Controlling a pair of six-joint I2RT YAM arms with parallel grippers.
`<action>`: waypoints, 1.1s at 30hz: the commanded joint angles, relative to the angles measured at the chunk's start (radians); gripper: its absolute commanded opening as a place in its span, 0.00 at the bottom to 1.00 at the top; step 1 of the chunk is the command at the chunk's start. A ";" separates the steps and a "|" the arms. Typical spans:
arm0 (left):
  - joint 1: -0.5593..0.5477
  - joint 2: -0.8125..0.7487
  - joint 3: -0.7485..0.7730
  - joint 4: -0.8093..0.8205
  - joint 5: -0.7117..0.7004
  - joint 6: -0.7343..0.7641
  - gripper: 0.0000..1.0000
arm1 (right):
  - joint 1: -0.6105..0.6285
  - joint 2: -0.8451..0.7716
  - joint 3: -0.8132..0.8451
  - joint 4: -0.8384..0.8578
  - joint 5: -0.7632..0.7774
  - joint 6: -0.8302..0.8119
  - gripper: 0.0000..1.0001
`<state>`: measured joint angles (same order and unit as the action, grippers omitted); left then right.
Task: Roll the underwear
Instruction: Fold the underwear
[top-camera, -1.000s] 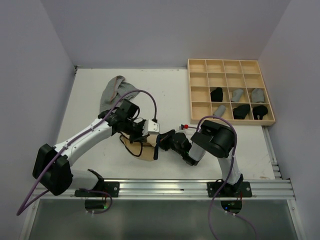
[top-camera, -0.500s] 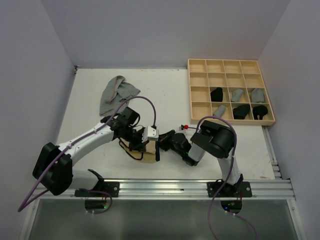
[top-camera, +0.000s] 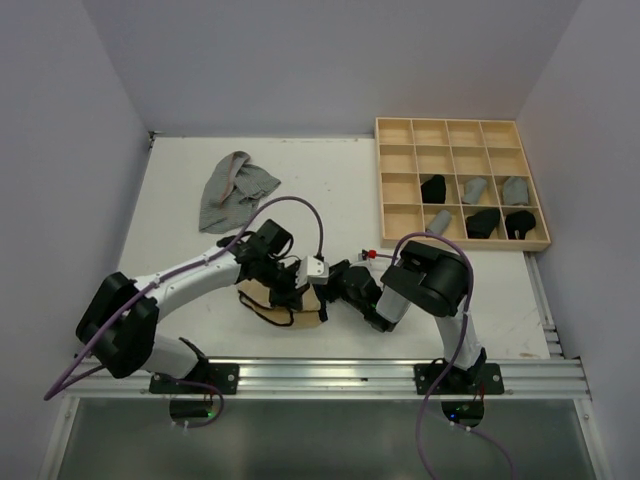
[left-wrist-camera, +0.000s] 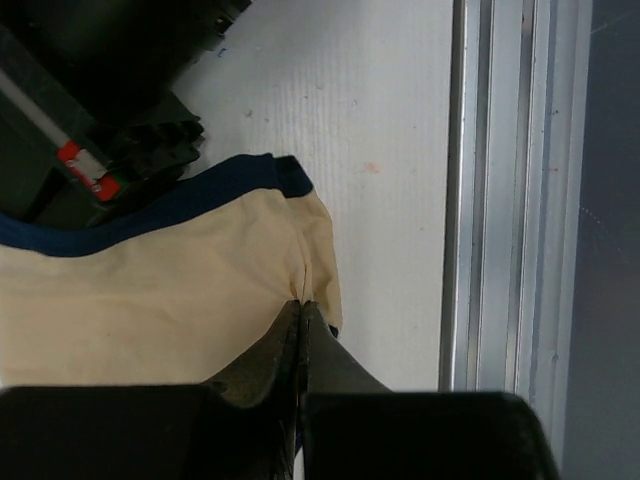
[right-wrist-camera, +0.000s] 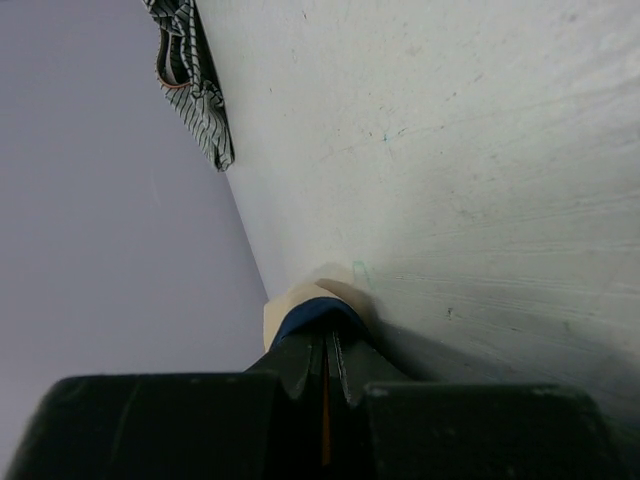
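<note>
**Operator:** Where is the tan underwear (top-camera: 262, 298) now?

**Spotter:** It's at about 6 o'clock on the table (top-camera: 340, 190), close to the near rail, and you have it pinched from both sides. Your left gripper (left-wrist-camera: 301, 312) has its jaws together on a fold of the tan cloth. Your right gripper (right-wrist-camera: 325, 345) is clamped tight on the dark blue trim (right-wrist-camera: 312, 312).

**Operator:** What changed in the last second?

**Spotter:** Your left gripper came lower and moved a little toward the near rail, and it now sits just beside the right gripper. The cloth came with it. The tan patch looks about as wide as it did a second ago. Your right gripper hardly moved.

**Operator:** So what does that mean for the roll?

**Spotter:** I'd say you're lowering the cloth toward the near rail, so this is a fold before the roll itself. The garment isn't a tight bundle yet.

**Operator:** And the rest?

**Spotter:** The grey striped underwear (top-camera: 232, 188) lies loose at 11 o'clock, well apart from you. The wooden grid tray (top-camera: 462, 128) at 2 o'clock already holds rolled pieces (top-camera: 433, 187) in its nearer compartments.
</note>
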<state>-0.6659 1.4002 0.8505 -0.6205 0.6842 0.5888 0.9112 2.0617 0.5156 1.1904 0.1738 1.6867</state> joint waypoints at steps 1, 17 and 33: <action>-0.053 0.058 0.027 0.015 0.022 -0.001 0.00 | 0.009 0.029 -0.014 -0.121 0.032 0.042 0.00; -0.089 0.214 0.035 0.067 0.002 -0.030 0.14 | -0.017 -0.050 0.000 -0.230 -0.017 0.001 0.00; -0.080 0.220 0.024 0.094 0.011 -0.053 0.21 | -0.084 -0.434 0.124 -0.978 -0.094 -0.294 0.09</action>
<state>-0.7483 1.6272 0.8658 -0.5613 0.6651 0.5369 0.8413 1.6833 0.5953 0.4129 0.0837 1.4918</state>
